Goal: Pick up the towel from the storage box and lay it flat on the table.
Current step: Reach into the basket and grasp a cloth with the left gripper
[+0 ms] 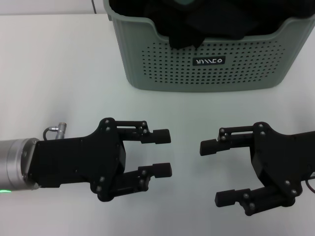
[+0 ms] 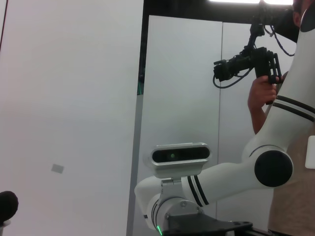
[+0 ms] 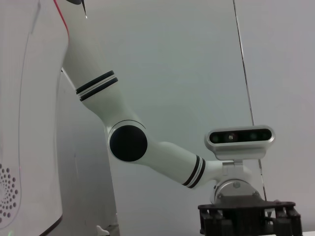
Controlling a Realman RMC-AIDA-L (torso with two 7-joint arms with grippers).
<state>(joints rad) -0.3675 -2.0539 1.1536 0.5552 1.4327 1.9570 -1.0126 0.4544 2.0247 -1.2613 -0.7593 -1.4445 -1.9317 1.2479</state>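
Note:
The storage box, a sage-green basket with dotted walls, stands at the far side of the white table. Black cloths fill what shows of its inside. A small grey-teal patch at the picture's upper edge may be the towel; the rest of it is hidden. Both grippers hover over the table in front of the box, facing each other. My left gripper is open and empty. My right gripper is open and empty too.
In the left wrist view a person holds a camera rig beyond my right arm. The right wrist view shows my left arm and a strip of a white body with a perforated patch.

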